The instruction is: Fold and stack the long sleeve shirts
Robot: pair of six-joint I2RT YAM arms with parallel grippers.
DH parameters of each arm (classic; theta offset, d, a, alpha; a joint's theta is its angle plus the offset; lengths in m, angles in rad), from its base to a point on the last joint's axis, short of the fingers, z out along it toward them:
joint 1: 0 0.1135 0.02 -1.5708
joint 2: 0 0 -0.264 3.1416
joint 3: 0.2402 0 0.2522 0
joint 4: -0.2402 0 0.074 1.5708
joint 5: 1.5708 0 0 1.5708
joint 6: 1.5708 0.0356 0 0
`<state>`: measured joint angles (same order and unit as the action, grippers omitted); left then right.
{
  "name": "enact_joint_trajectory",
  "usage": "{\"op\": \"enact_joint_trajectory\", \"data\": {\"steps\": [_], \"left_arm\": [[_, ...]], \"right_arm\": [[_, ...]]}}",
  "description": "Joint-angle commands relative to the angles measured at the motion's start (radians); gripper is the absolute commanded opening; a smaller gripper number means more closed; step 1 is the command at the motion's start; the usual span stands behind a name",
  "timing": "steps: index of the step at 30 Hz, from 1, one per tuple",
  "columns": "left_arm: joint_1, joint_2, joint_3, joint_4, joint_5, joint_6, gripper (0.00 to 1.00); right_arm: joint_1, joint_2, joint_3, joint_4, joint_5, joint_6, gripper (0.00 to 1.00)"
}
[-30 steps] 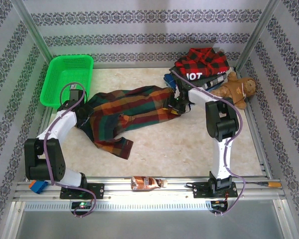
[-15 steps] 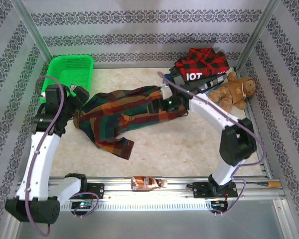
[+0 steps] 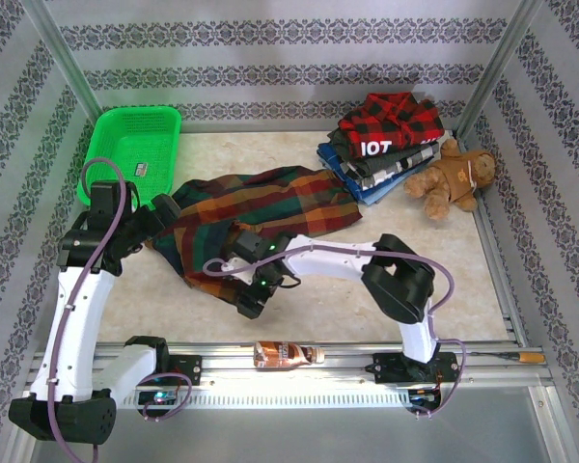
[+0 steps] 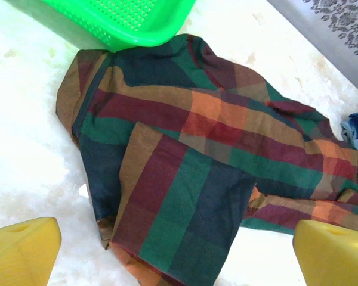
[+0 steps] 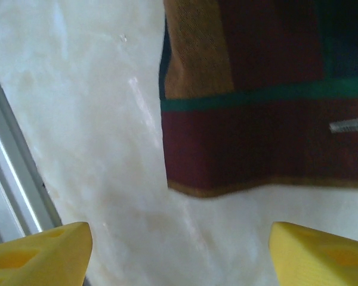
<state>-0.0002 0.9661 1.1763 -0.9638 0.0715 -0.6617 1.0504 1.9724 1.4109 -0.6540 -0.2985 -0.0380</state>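
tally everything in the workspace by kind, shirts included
plaid shirt, spread out: 1
folded shirts in the stack, as far as the layers show: 4 (red-black check, dark lettered, grey, blue)
teddy bear: 1
green basket: 1
bottle: 1
total: 8

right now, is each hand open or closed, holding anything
Left hand: open, holding nothing, above the plaid shirt.
Right hand: open, holding nothing, near the shirt's hem.
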Motion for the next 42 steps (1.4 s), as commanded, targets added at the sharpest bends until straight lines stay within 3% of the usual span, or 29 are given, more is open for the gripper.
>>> {"op": "enact_joint_trajectory", "data": {"steps": [1, 6, 12, 18, 24, 29, 36, 42], "left_arm": [[0.001, 0.013, -0.009, -0.078, 0.001, 0.013, 1.0], [0.042, -0.001, -0.052, -0.086, 0.008, -0.036, 1.0], [0.096, -0.031, -0.11, -0.049, 0.045, -0.074, 1.0], [0.125, -0.069, -0.142, -0.023, 0.034, -0.097, 1.0], [0.139, -0.096, -0.167, -0.007, 0.012, -0.109, 1.0], [0.143, -0.121, -0.212, 0.025, 0.016, -0.141, 1.0], [0.143, -0.132, -0.281, 0.078, 0.047, -0.151, 1.0], [0.134, -0.158, -0.363, 0.15, 0.114, -0.174, 0.99]], "right_arm": [[0.028, 0.045, 0.073, -0.006, 0.079, -0.045, 0.77], [0.049, 0.144, 0.134, -0.007, 0.185, -0.038, 0.67], [0.053, 0.198, 0.186, -0.004, 0.258, -0.031, 0.28], [0.044, 0.118, 0.229, -0.018, 0.254, -0.014, 0.04], [-0.011, -0.054, 0.327, -0.024, 0.102, 0.072, 0.0], [-0.067, -0.083, 0.459, -0.038, -0.002, 0.129, 0.0], [-0.135, 0.014, 0.668, -0.045, -0.062, 0.197, 0.0], [-0.176, 0.171, 0.957, -0.057, -0.088, 0.242, 0.0]]}}
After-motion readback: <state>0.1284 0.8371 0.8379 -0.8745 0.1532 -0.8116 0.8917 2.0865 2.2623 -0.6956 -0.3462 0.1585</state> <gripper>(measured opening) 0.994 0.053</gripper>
